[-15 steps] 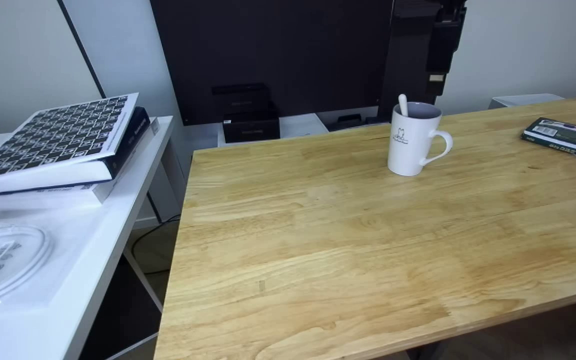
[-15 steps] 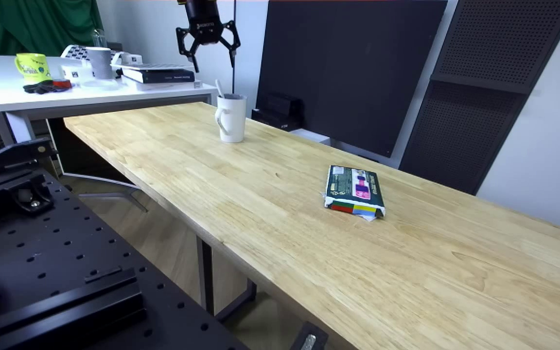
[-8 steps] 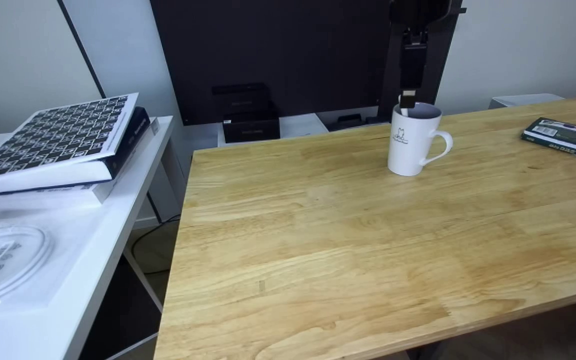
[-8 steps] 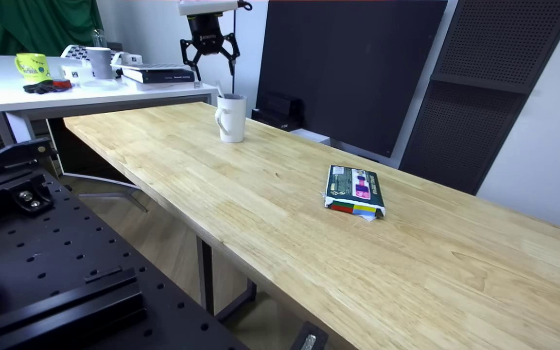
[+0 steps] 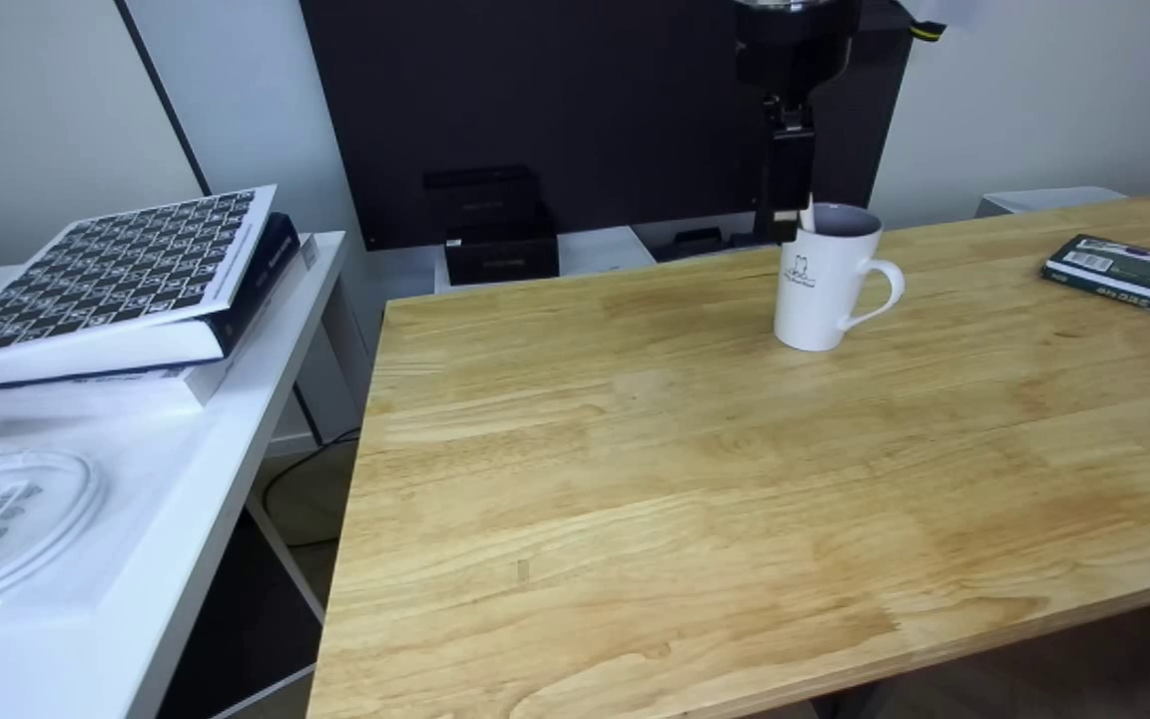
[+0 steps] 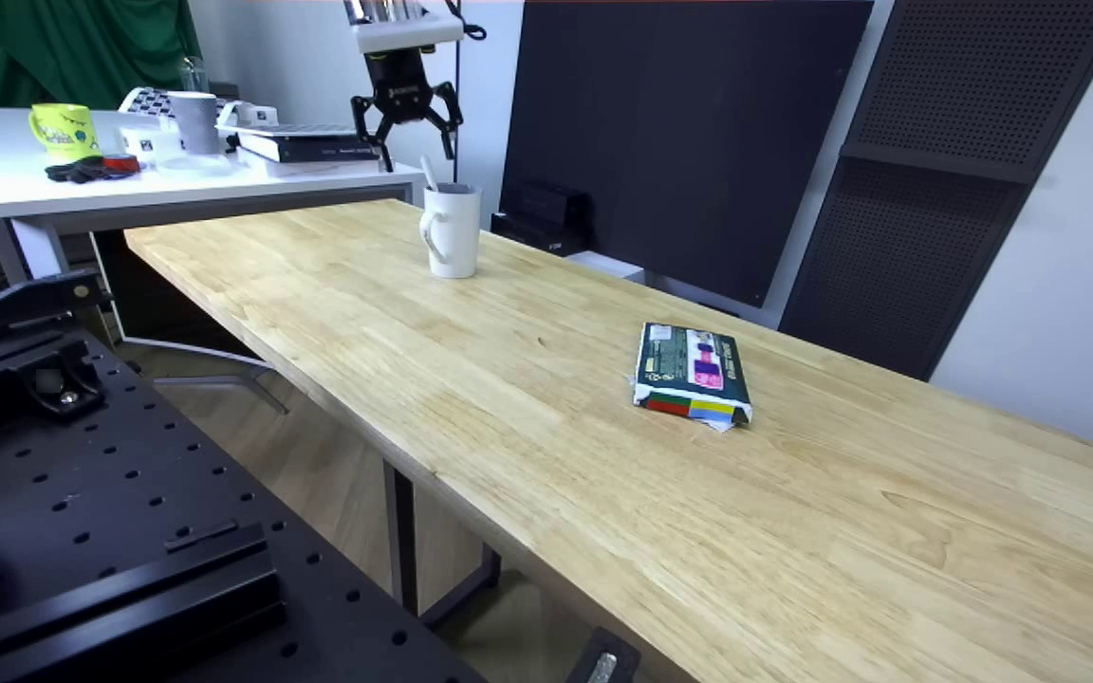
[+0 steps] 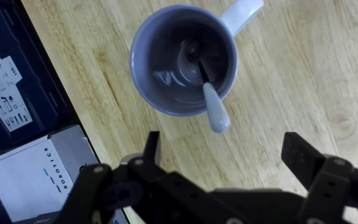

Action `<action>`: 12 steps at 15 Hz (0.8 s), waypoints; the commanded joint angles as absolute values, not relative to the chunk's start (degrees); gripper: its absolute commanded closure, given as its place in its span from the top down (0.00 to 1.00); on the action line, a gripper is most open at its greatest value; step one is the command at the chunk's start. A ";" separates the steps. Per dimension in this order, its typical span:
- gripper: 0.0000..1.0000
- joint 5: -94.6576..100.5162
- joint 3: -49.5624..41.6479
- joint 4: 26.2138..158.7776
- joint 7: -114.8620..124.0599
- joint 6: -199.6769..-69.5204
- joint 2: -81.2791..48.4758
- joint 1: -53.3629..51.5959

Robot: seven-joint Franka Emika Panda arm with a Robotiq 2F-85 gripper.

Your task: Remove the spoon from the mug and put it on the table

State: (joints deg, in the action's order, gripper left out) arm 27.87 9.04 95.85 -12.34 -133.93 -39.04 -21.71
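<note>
Wrist view: the jaws stand spread wide, holding nothing, and just ahead of the gap the spoon (image 7: 213, 102) tilts out over the rim of the mug (image 7: 163, 90). Removal is not yet done: the mug sits upright on the counter (image 7: 291, 77) with the spoon leaning inside it, so I judge the task to be barely begun, with the grasp, the lift clear of the rim and the laying down on the counter all left. The spoon's grip end is smooth and whitish, plump at the rounded tip; below, it narrows to a thin neck that reads dark in this light, and its bowl is too shadowed at the mug's bottom to make out. Both exterior views show only the pale upper end standing above the rim. Farther along the counter, well apart from the mug, lies a green printed box (image 6: 694, 370); a tall black panel (image 6: 675, 123) stands behind the counter's far edge.
</note>
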 commanded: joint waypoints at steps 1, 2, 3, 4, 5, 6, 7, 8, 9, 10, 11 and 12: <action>1.00 29.22 7.88 92.89 -13.99 -130.92 -39.70 -22.72; 1.00 29.39 7.70 92.70 -14.17 -130.43 -39.75 -22.81; 1.00 29.40 7.67 92.44 -14.71 -129.84 -39.97 -22.79; 1.00 29.53 7.58 92.25 -14.98 -129.23 -40.08 -22.82; 1.00 29.58 7.60 92.10 -15.37 -128.57 -40.19 -22.85; 1.00 29.59 7.73 91.98 -16.01 -127.65 -40.29 -22.86; 1.00 29.84 7.75 91.89 -16.45 -126.89 -40.35 -22.91; 1.00 30.27 7.65 91.53 -16.85 -125.76 -40.52 -23.13; 1.00 30.66 7.69 91.28 -17.25 -124.93 -40.69 -23.20; 1.00 31.05 7.67 91.03 -17.40 -124.27 -40.83 -23.35; 1.00 31.43 7.69 90.93 -17.66 -123.87 -40.90 -23.43; 1.00 31.93 7.69 90.76 -17.73 -123.54 -40.96 -23.55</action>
State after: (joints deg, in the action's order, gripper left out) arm 30.41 8.26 93.42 -16.90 -126.08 -39.83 -22.58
